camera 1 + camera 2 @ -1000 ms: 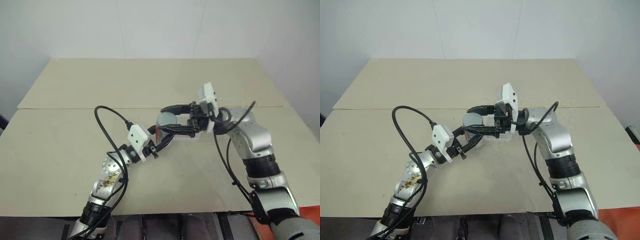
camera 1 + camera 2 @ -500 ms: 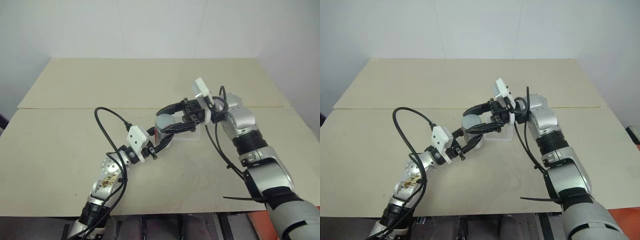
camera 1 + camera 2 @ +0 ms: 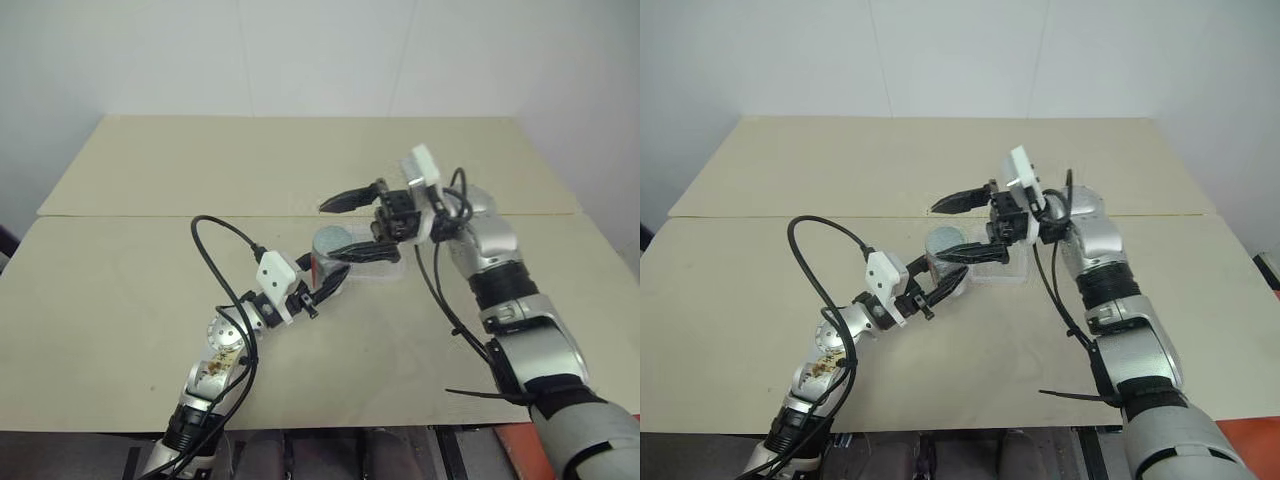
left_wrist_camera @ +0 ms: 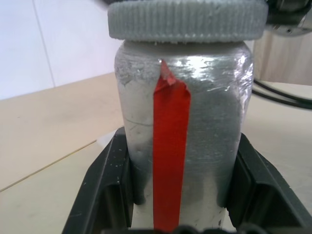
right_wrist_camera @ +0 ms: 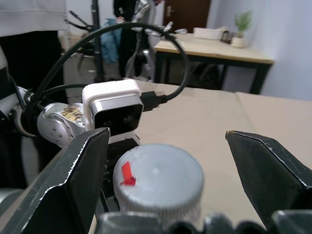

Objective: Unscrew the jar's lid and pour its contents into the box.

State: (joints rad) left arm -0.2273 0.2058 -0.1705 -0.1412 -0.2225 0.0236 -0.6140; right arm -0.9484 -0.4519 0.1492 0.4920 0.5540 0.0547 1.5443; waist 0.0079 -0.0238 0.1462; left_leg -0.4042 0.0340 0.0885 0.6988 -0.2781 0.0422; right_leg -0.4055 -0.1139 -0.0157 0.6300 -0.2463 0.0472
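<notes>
1. Table (image 3: 150, 260): pale beige top, matte, made of two slabs w/ a seam running side to side across the middle, roughly level w/ the arms.
2. Far slab: bare as far as visible, runs back to a white wall.
3. Near slab: the box (image 3: 385, 268) sits directly on it, just this side of the seam, centre-right. Clear plastic, shallow, edges faint against the top.
4. Whether anything's inside the box: can't tell.
5. Tiny dark speck (image 3: 152, 391) on near slab, front left, near the table edge.
</notes>
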